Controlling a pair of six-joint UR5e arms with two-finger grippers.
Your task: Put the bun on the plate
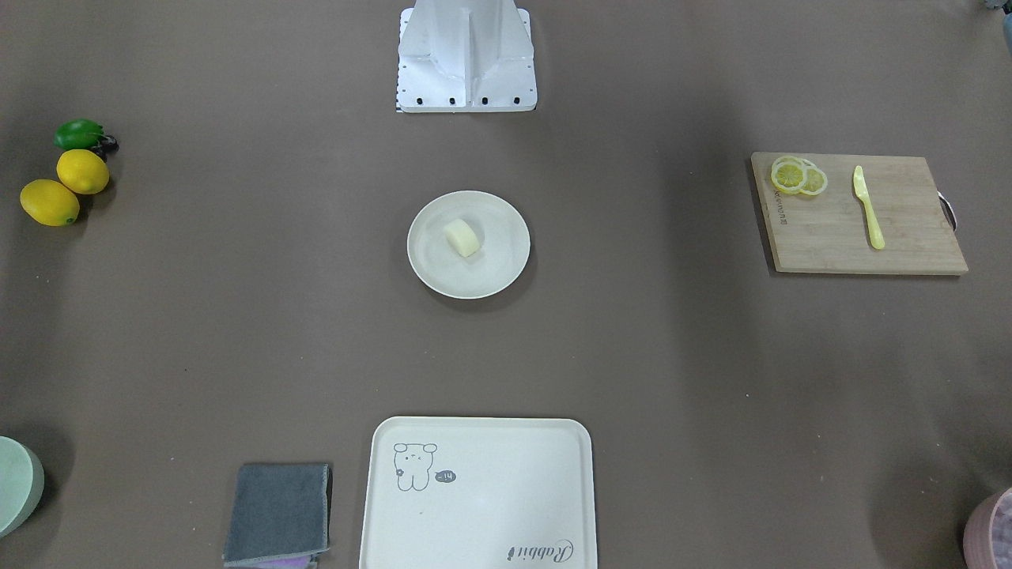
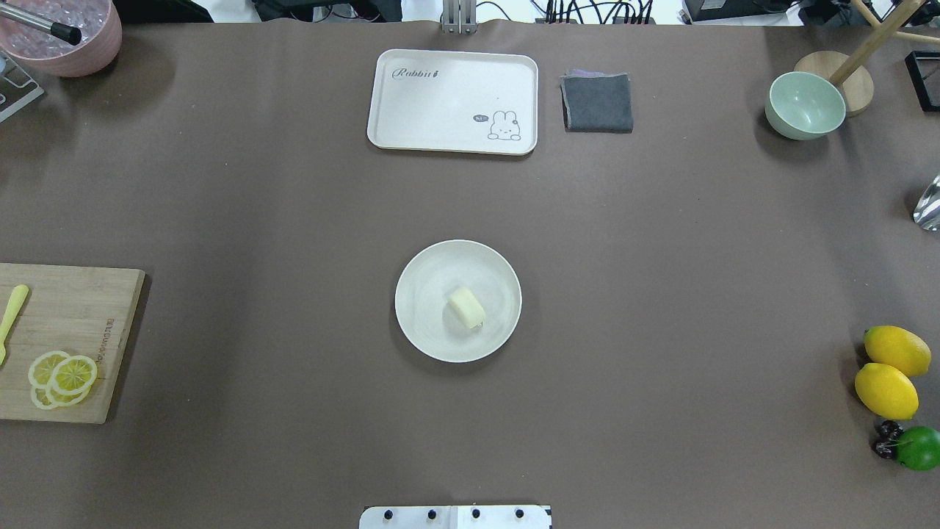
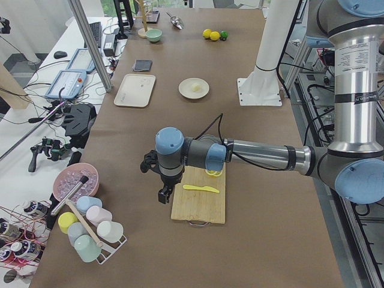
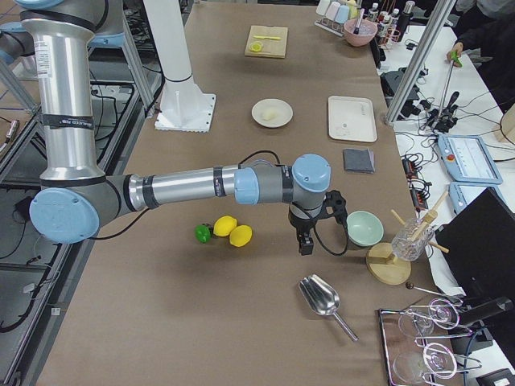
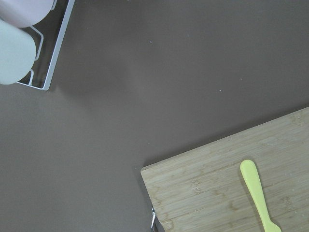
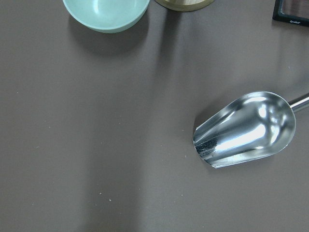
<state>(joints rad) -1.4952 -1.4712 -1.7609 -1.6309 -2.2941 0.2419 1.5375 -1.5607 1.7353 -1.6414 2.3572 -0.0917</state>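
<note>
Overhead looks down from six o'clock, front from twelve, sharing the plate (image 2: 422, 312); wrist cameras hug the counter (image 5: 145, 96).

Brown-covered table (image 2: 661, 257), cluttered white side bench (image 3: 36, 72), slanted aluminium post (image 3: 90, 45)

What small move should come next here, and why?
Probably none beyond parking the arms: the bun already lies on the plate, near its middle, and the left pincer and right pincer hang far off to either side.
</note>
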